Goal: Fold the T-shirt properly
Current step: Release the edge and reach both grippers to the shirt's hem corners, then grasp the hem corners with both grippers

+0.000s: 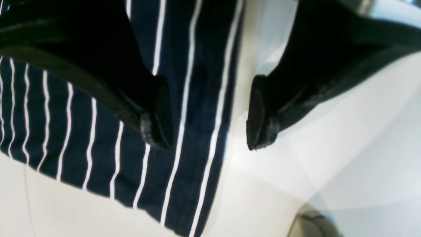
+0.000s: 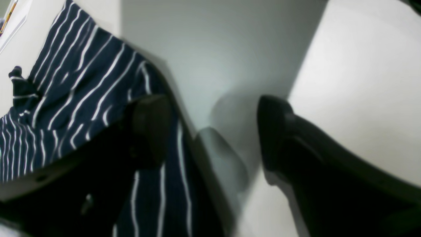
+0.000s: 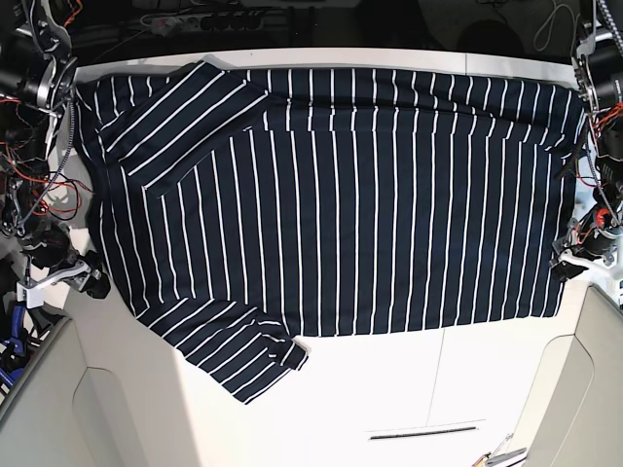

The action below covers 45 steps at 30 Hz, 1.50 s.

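The T-shirt (image 3: pixel 331 195), dark navy with thin white stripes, lies spread wide over the white table (image 3: pixel 389 389). One sleeve (image 3: pixel 243 360) points toward the front edge; the other (image 3: pixel 185 107) lies folded onto the body at the back left. My left gripper (image 3: pixel 569 263) sits at the shirt's right edge. In the left wrist view it (image 1: pixel 209 112) is open, straddling the striped hem (image 1: pixel 65 131), one finger over cloth, one over bare table. My right gripper (image 3: pixel 83 277) is at the shirt's left edge. In its wrist view it (image 2: pixel 210 131) stands open beside the fabric (image 2: pixel 82 82), holding nothing.
Loose cables and electronics (image 3: pixel 29 175) crowd the left side, with more wiring at the right (image 3: pixel 594 117). A power strip (image 3: pixel 214 19) lies behind the table. A narrow slot (image 3: pixel 423 431) marks the table's front. Grey angled panels (image 3: pixel 39 409) flank the front corners.
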Motion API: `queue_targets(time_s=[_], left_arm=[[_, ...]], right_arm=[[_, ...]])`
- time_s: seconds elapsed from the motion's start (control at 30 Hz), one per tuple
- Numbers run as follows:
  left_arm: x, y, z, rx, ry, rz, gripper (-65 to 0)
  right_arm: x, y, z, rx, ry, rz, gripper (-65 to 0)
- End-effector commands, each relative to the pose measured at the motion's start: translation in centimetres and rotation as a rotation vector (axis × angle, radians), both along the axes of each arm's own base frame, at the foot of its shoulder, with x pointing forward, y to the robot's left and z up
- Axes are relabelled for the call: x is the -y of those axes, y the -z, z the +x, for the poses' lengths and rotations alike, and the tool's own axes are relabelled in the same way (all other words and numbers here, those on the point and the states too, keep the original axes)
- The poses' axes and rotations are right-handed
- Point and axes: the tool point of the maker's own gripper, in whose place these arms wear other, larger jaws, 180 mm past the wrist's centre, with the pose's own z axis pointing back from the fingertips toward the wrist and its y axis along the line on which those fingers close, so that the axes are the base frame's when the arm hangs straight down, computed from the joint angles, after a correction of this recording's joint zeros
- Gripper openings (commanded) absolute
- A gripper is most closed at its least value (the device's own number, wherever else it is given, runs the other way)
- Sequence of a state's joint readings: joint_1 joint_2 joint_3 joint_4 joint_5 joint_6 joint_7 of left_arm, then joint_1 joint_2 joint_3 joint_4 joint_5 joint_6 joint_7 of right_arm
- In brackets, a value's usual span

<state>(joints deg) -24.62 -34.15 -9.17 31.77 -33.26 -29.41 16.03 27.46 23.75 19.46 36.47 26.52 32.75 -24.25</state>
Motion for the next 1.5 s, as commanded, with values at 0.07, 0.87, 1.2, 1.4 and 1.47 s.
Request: queue_targets(time_s=[0.07, 0.87, 1.2, 1.4, 1.47], left_arm=[[-0.2, -1.4, 1.1, 0.037, 0.003, 0.003, -27.2], [0.8, -0.4, 1.5, 0.026, -0.030, 0.010, -27.2], [1.2, -0.9, 2.1, 0.041, -0.027, 0.001, -27.2], [3.2, -0.3, 2.6, 0.050, 0.010, -0.034, -27.2], [3.8, -0.1, 2.7, 0.050, 0.013, -0.042, -27.8]], right_arm=[[0.3, -2.3, 1.6, 0.073, 0.009, 0.001, -23.4], [-7.9, 0.2, 1.9, 0.026, -0.158, 0.029, -23.5], [-9.6, 0.0, 2.3, 0.020, -0.223, 0.013, -23.5], [-10.1, -0.3, 2.5, 0.007, -0.233, 0.030, -23.5], [-10.1, -0.3, 2.5, -0.001, -0.238, 0.029, -23.5]])
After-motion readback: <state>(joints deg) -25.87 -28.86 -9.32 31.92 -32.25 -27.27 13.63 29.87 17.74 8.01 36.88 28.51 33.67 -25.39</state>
